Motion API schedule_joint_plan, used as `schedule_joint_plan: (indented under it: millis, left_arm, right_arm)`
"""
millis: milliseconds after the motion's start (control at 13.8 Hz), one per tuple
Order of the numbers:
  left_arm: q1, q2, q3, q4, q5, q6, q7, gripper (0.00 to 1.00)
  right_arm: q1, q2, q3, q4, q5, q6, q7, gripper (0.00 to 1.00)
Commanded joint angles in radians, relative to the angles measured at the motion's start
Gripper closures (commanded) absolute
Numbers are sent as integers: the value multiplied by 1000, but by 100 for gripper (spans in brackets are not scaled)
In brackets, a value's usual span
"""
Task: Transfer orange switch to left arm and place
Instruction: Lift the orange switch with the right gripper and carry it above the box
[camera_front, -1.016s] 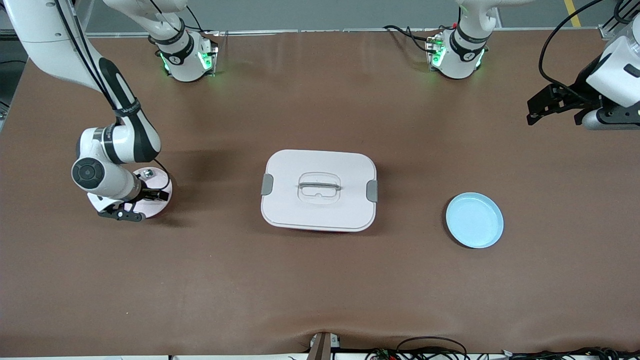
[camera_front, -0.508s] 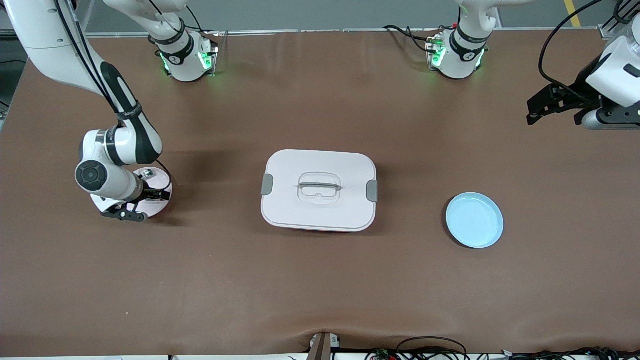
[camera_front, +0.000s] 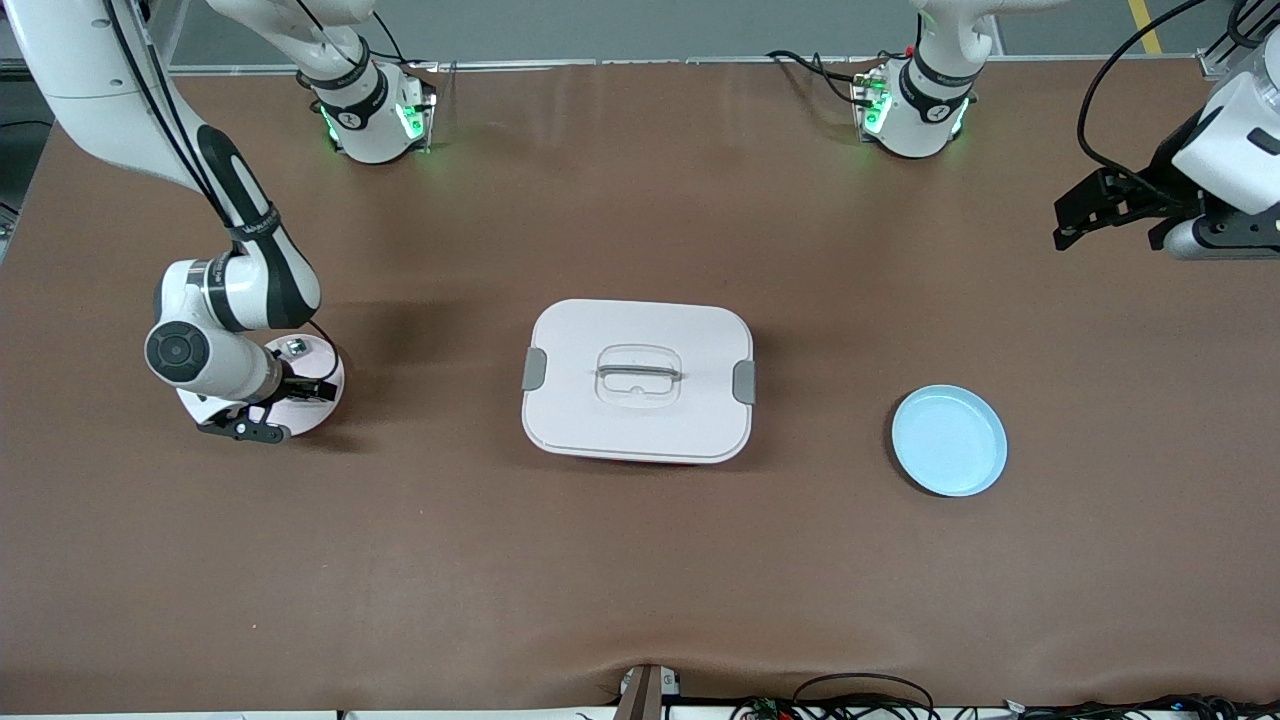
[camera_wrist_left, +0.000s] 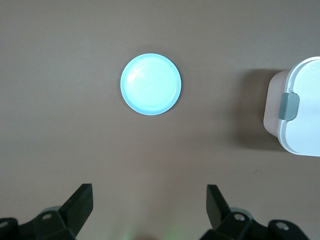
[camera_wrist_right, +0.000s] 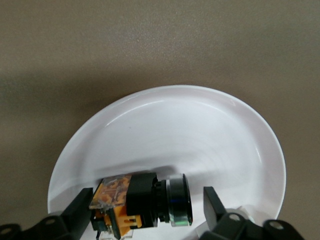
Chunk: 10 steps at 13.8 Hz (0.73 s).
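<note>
The orange switch (camera_wrist_right: 142, 202), a small black part with an orange body, lies on its side on the pink plate (camera_wrist_right: 175, 130). My right gripper (camera_wrist_right: 145, 205) is down on that plate (camera_front: 325, 375) with one finger on each side of the switch. The jaws are open: one finger is at the switch's orange end, and a gap shows at the other. In the front view the right gripper (camera_front: 278, 408) hides the switch. The white box (camera_front: 637, 380) stands mid-table. My left gripper (camera_front: 1105, 235) waits open and empty above the left arm's end of the table.
A light-blue plate (camera_front: 948, 440) lies between the box and the left arm's end, also seen as the blue plate (camera_wrist_left: 151, 84) beside the box (camera_wrist_left: 300, 120). A small clear-and-grey part (camera_front: 295, 347) sits on the pink plate's edge nearest the bases.
My right wrist has shifted very slightly over the pink plate. The left arm, box and plates have not moved.
</note>
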Motion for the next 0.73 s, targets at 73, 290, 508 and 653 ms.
schedule_joint_plan:
  millis: [73,290,508,653]
  left_arm:
    - [2,0,-3,3,1,-3,9,0]
    - [1,6,-3,5,-1,-1,8,0]
    - [1,4,-3,5,-10,0,-6,0]
    - [6,17,-3,5,-8,17,-5,0]
  right_arm:
    - [-13,1,13,4,-30,-7,18,32]
    - [-12,1,13,4,-30,-9,10,52]
    - [-12,0,15,8,-29,-38,10,52]
    - [-6,-17,15,13,-29,-93,9,52]
